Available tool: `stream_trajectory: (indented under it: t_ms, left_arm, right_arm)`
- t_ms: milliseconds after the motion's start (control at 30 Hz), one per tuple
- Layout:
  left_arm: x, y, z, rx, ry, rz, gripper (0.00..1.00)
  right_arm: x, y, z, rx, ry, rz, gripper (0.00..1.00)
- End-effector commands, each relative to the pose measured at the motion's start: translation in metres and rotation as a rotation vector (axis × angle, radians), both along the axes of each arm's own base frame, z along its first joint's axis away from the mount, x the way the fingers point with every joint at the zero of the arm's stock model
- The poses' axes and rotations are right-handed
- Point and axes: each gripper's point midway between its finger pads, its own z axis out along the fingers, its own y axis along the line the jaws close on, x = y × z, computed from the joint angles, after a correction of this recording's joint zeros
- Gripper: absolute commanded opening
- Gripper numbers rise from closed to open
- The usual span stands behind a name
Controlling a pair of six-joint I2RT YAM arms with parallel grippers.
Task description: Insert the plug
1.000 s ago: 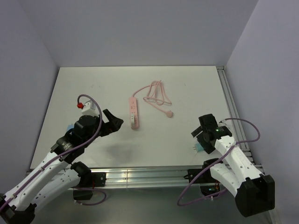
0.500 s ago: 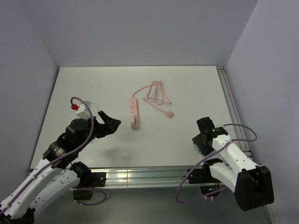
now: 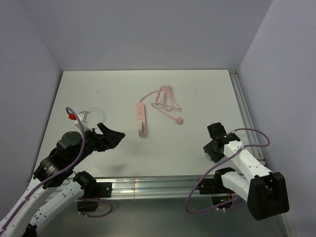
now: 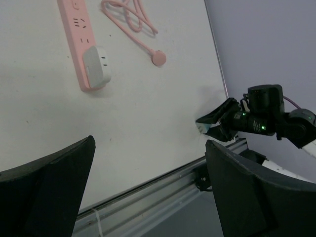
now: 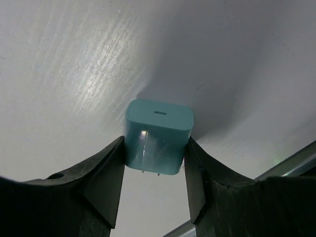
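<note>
Hovering over the near left part of the white table (image 3: pixel 98 89), the left gripper (image 3: pixel 112 136) hangs released, its jaws spread wide with nothing between them. The left wrist view shows its two dark fingers (image 4: pixel 44 182) well apart, with bare tabletop, the metal rail and the floor in the gap.

Toward the middle, the pink power strip (image 3: pixel 141 120) lies flat, its length running near to far. A white adapter (image 4: pixel 96 66) sits in its near end. Just right of the strip, a pink cable (image 3: pixel 165 100) lies in loose loops. It ends in a small round disc (image 3: pixel 179 120) that rests on the table, apart from the strip.

At the near right, close to the metal rail (image 3: pixel 148 185) along the table's near edge, the right gripper (image 3: pixel 211 148) is down low. Its wrist view shows it grasping the plug (image 5: pixel 158 133), a teal block with a finger pressed against each side and its small prongs pointing toward the bottom of the picture. Whether the plug rests on the table or is lifted cannot be told. It is well apart from the power strip.
</note>
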Motion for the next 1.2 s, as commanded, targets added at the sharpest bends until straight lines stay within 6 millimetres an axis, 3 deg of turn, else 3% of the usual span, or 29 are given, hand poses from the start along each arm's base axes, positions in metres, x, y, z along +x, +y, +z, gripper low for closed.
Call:
stream_trajectory:
  t_ms: [0, 200, 300, 367, 400, 433, 533, 600, 733, 833, 967, 1100, 1167]
  left_arm:
    - [-0.017, -0.006, 0.02, -0.051, -0.015, -0.082, 1.0]
    - [-0.028, -0.005, 0.034, -0.072, -0.065, -0.125, 0.99]
    - [-0.03, -0.011, 0.039, -0.107, -0.082, -0.153, 1.0]
    - [-0.029, -0.02, 0.032, -0.135, -0.056, -0.182, 0.99]
    - [-0.028, -0.027, 0.039, -0.17, -0.08, -0.208, 0.98]
    - [-0.029, -0.037, 0.028, -0.181, -0.039, -0.243, 0.98]
    - [-0.021, -0.057, 0.019, -0.225, -0.016, -0.292, 0.95]
    - [-0.016, -0.064, 0.015, -0.242, -0.012, -0.308, 0.92]
    - [-0.005, -0.072, 0.014, -0.303, -0.006, -0.286, 0.9]
    - [-0.001, -0.069, 0.012, -0.314, -0.035, -0.262, 0.88]
    - [0.006, -0.07, 0.014, -0.329, -0.089, -0.246, 0.85]
    - [0.012, -0.084, 0.029, -0.36, -0.173, -0.308, 0.8]
    - [0.019, -0.089, 0.027, -0.323, -0.178, -0.305, 0.8]
  right_arm:
    - [0.016, -0.001, 0.009, -0.017, -0.046, 0.058, 0.0]
    - [0.043, 0.014, 0.029, 0.021, -0.144, 0.165, 0.0]
    - [0.063, 0.038, 0.051, 0.068, -0.239, 0.281, 0.0]
    - [0.077, 0.057, 0.067, 0.105, -0.312, 0.343, 0.0]
    - [0.079, 0.069, 0.073, 0.145, -0.331, 0.375, 0.0]
    - [0.088, 0.087, 0.084, 0.179, -0.377, 0.424, 0.0]
    - [0.104, 0.136, 0.112, 0.288, -0.463, 0.544, 0.0]
    - [0.109, 0.183, 0.143, 0.375, -0.558, 0.695, 0.0]
    - [0.103, 0.236, 0.188, 0.432, -0.704, 0.967, 0.0]
    - [0.096, 0.255, 0.216, 0.496, -0.818, 1.091, 0.0]
    - [0.084, 0.269, 0.233, 0.577, -0.883, 1.214, 0.0]
    - [0.076, 0.278, 0.247, 0.65, -0.917, 1.255, 0.0]
    - [0.07, 0.279, 0.25, 0.693, -0.919, 1.249, 0.0]
